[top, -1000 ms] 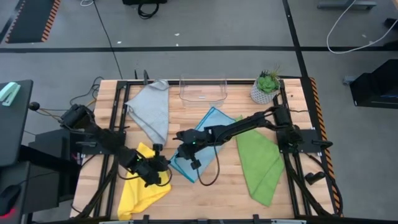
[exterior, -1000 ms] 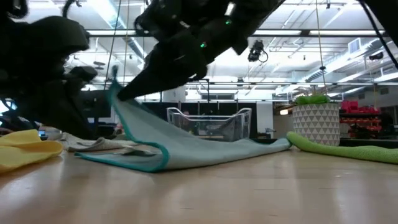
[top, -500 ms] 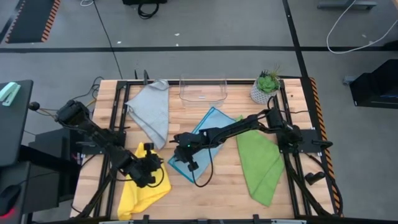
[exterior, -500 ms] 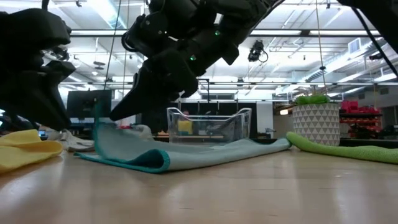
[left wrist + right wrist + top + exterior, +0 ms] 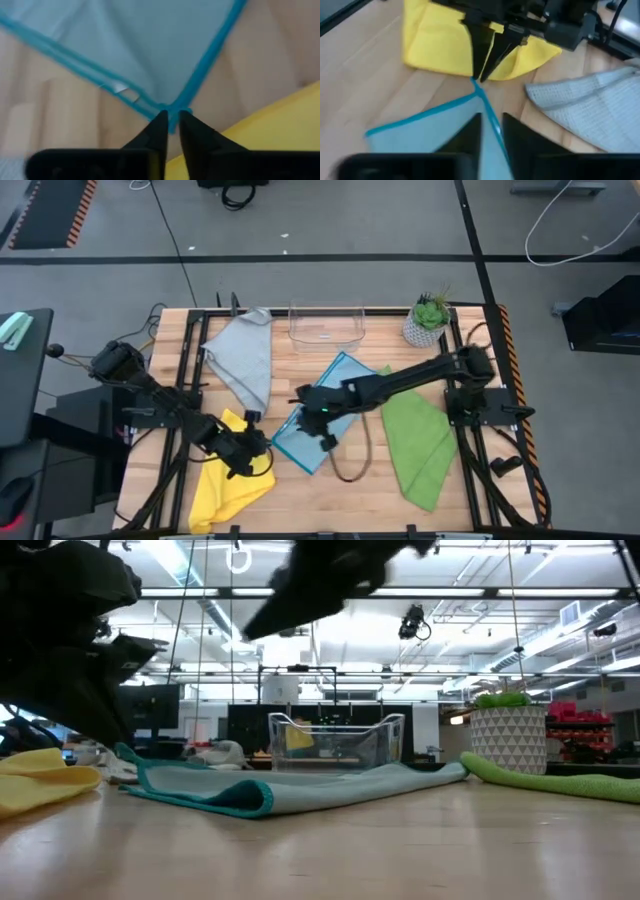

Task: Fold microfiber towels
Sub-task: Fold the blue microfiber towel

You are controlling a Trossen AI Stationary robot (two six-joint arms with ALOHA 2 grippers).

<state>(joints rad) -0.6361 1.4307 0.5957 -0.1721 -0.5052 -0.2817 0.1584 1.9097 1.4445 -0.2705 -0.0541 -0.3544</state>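
Note:
The light blue towel (image 5: 325, 405) lies folded over in the middle of the table, its folded edge toward the near side (image 5: 250, 798). My left gripper (image 5: 264, 443) sits low at the towel's left corner and is shut on it. My right gripper (image 5: 303, 394) hangs above the towel's left part, raised clear of it (image 5: 262, 620); its fingers (image 5: 475, 127) stand a little apart with nothing between them. The yellow towel (image 5: 232, 480) lies crumpled under my left arm. The grey towel (image 5: 243, 355) lies far left, the green towel (image 5: 418, 435) at the right. My left gripper pinches the light blue towel's left corner (image 5: 172, 106) between its two fingertips, at the teal hem where two edges meet. The fingers come low and slanting from the table's left (image 5: 479, 75). The corner stands slightly raised (image 5: 125, 750); the rest lies slack on the table.
A clear plastic container (image 5: 327, 327) and a potted plant (image 5: 428, 320) stand at the far edge. A dark cable loop (image 5: 355, 465) hangs from my right arm over the bare wood near the front.
My right gripper has lowered the lifted edge of the light blue towel toward my left gripper, let it go, then risen and drawn back a little toward the table's right. The towel's raised flap has come down and now lies flat, folded over.

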